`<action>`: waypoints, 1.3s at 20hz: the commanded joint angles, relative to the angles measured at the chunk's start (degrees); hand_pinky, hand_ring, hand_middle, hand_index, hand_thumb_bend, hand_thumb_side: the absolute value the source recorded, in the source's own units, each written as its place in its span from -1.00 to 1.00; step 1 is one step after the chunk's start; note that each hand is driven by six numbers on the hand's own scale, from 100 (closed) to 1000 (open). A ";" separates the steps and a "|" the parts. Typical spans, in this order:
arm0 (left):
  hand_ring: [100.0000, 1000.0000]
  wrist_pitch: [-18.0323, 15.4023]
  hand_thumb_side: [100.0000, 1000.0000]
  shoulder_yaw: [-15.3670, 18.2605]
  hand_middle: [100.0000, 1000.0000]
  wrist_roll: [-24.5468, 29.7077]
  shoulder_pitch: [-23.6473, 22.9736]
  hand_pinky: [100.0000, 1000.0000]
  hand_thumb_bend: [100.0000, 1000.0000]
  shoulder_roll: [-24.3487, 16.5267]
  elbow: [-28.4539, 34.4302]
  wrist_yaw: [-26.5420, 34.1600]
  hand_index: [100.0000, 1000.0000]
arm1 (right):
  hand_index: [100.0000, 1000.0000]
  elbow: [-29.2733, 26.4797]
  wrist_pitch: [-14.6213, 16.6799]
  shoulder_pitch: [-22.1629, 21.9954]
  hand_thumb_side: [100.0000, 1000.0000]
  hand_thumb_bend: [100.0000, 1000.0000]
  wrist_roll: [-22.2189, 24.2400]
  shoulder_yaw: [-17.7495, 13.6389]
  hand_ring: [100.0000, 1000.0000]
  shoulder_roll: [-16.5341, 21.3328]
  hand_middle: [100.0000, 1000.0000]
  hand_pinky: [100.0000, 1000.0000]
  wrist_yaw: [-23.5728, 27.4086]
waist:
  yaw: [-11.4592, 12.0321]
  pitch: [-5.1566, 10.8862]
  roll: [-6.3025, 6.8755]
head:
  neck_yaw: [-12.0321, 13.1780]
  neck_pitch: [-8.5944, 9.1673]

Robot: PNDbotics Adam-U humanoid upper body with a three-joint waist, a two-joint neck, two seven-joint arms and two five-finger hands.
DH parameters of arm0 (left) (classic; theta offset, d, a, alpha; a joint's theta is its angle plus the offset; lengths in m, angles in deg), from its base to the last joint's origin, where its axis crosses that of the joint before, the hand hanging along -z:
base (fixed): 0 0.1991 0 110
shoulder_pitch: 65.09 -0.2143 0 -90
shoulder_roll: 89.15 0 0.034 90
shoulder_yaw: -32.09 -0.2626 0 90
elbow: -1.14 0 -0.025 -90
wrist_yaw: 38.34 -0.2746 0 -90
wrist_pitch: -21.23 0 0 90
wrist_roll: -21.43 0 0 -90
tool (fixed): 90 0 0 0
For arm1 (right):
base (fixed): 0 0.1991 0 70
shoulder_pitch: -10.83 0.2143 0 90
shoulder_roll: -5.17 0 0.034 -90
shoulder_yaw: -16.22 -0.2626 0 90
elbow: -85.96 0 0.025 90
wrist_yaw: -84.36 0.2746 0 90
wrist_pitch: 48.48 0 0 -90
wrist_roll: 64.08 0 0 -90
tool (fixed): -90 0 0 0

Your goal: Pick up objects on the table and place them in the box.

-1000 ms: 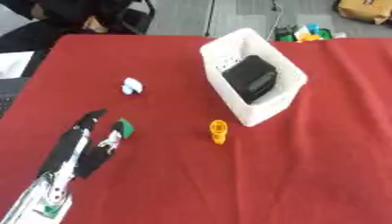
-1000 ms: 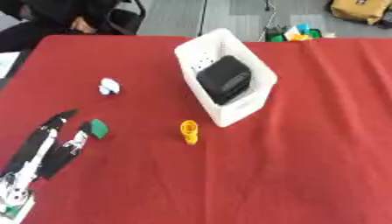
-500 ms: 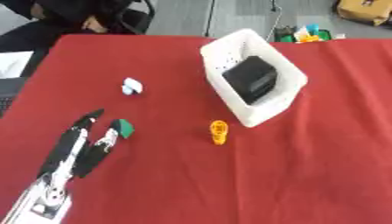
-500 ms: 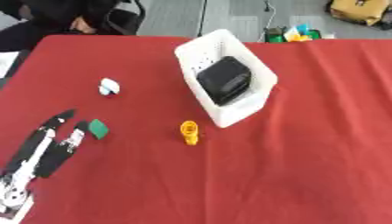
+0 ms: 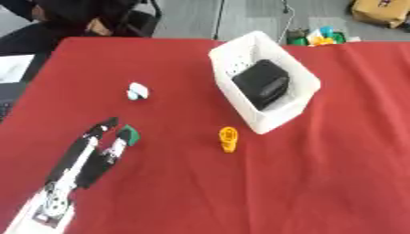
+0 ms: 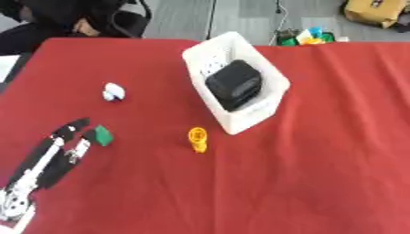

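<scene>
White slotted box (image 5: 300,89) sits angled on the red counter (image 5: 320,183) with a black block (image 5: 261,84) inside. Out on the cloth: small white thing (image 5: 137,91), green piece (image 5: 128,134), orange toy (image 5: 228,139) just beside the box.

No text, label, brand or number can be read — not on any object in either view.
</scene>
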State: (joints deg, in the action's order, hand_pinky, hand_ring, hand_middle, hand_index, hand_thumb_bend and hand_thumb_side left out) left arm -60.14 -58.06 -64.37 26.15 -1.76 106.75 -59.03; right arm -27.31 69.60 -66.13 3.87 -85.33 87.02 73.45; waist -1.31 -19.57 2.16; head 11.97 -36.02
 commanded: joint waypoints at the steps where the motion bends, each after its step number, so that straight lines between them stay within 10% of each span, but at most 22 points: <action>1: 0.93 -1.16 1.00 1.28 0.79 -0.39 0.77 1.00 -0.54 -2.21 -0.58 1.94 1.00 | 0.38 -1.32 0.10 0.14 1.00 -1.00 0.39 0.22 0.46 0.42 0.19 0.43 0.76 | -0.04 0.72 -0.17 | 0.03 0.87; 17: 1.00 3.22 0.94 1.49 0.98 -10.83 3.20 1.00 -0.39 -0.59 -5.40 -34.06 1.00 | 0.37 -1.32 -0.04 0.16 1.00 -1.00 1.55 0.57 0.46 -0.04 0.18 0.43 1.25 | -0.26 0.24 -0.62 | -0.02 1.35; 26: 1.00 2.77 1.00 0.97 0.93 -9.10 3.88 1.00 -0.54 -0.17 -5.27 -30.16 1.00 | 0.37 -1.32 -0.43 0.17 1.00 -1.00 1.66 0.62 0.46 -0.17 0.18 0.43 1.29 | -0.33 0.14 -0.62 | 0.05 1.49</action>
State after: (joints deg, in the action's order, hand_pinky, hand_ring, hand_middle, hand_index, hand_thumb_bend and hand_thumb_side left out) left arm -57.27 -57.32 -73.89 29.47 -1.17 100.78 -90.48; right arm -27.31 69.24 -66.14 5.45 -84.69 86.45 74.22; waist -1.62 -20.22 1.63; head 11.94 -35.15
